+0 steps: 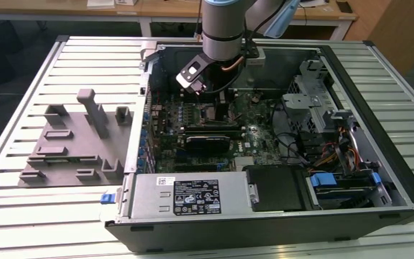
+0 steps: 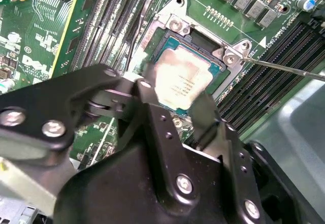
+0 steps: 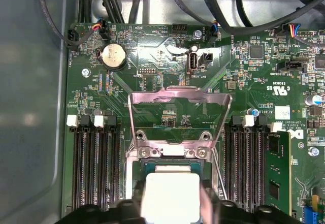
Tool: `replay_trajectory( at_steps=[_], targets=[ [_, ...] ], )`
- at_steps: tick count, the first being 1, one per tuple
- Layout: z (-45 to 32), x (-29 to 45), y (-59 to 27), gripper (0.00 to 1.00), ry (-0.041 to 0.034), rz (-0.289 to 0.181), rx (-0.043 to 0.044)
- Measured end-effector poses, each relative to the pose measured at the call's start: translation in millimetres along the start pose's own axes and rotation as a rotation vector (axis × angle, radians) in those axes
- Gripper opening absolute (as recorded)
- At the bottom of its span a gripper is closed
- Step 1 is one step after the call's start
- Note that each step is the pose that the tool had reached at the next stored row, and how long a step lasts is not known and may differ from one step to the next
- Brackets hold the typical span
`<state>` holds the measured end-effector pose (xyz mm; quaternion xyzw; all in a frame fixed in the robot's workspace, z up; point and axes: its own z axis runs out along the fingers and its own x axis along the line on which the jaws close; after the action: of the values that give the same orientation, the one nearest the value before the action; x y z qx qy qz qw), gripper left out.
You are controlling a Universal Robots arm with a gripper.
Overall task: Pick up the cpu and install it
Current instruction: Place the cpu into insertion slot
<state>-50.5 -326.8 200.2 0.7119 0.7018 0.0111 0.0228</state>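
- The cpu (image 2: 180, 82), a flat square chip with a pale silver top, sits between the two fingers (image 2: 204, 111) of the gripper (image 2: 175, 96)
- The pincer is about half open around the chip, with a finger beside each of two opposite edges, as seen in both wrist views
- The chip sits in the open socket (image 3: 167, 164), roughly lined up with it; whether it is fully seated I cannot tell
- The socket's metal lid (image 3: 179, 113) stands tipped up at one edge of the socket, and a thin wire lever (image 2: 284, 67) sticks out to one side
- Rows of black memory slots (image 3: 94, 168) flank the socket on the green motherboard (image 3: 162, 61)
- In the exterior view, the grey arm (image 1: 221, 27) comes down from the top middle of the frame into an open computer case (image 1: 368, 65) lying on its side
- At the exterior view's left, a grey plastic tray (image 1: 70, 148) lies on a slatted metal table (image 1: 13, 205), well apart from the gripper
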Motion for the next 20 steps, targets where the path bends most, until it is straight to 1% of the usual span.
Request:
replay_trajectory(
  at_steps=[1,4,5,6,7,10,16,20],
  targets=[
    [0.0,0.0,0.0,0.53,0.0000,0.000,0.0000],
    [-0.1,0.0,0.0,0.35,0.0000,0.000,0.0000],
    [0.0,0.0,0.0,0.35,0.0000,0.000,0.0000],
    [-0.1,0.0,0.0,0.29,0.0000,0.000,0.0000],
    [-0.1,0.0,0.0,0.29,0.0000,0.000,0.0000],
    [-0.1,0.0,0.0,0.11,0.0000,0.000,0.0000],
    [-0.2,0.0,-0.1,0.11,0.0000,0.000,0.0000],
    [-0.2,0.0,-2.1,0.11,0.0001,0.000,0.0000]
  ],
)
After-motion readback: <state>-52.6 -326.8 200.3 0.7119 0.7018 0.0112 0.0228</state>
